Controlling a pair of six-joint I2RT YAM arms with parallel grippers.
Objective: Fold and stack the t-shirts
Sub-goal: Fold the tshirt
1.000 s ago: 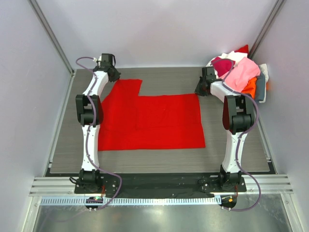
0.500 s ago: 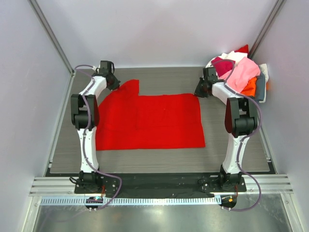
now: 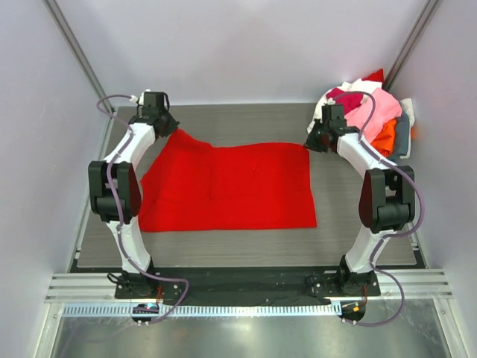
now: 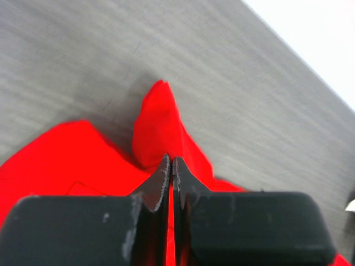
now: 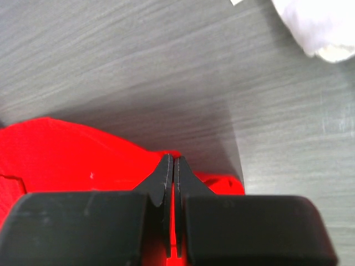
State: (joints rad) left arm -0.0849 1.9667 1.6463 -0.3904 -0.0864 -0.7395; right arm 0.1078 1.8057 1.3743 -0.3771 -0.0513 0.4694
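Top external view: a red t-shirt [image 3: 227,186] lies spread across the middle of a grey wood-grain table [image 3: 246,119], between two white and black arms. Its two far corners are raised off the surface. The left gripper [image 3: 171,127] has its jaws pinched closed on the far left corner, which rises to a peak. The right gripper [image 3: 310,144] has its jaws closed on the far right corner. Both wrist views show black fingers pressed together with a thin line of red cloth caught between them, and bare table beyond. A heap of other t-shirts [image 3: 376,112], pink, white, magenta and orange, sits at the far right corner of the table, just beyond the right arm.
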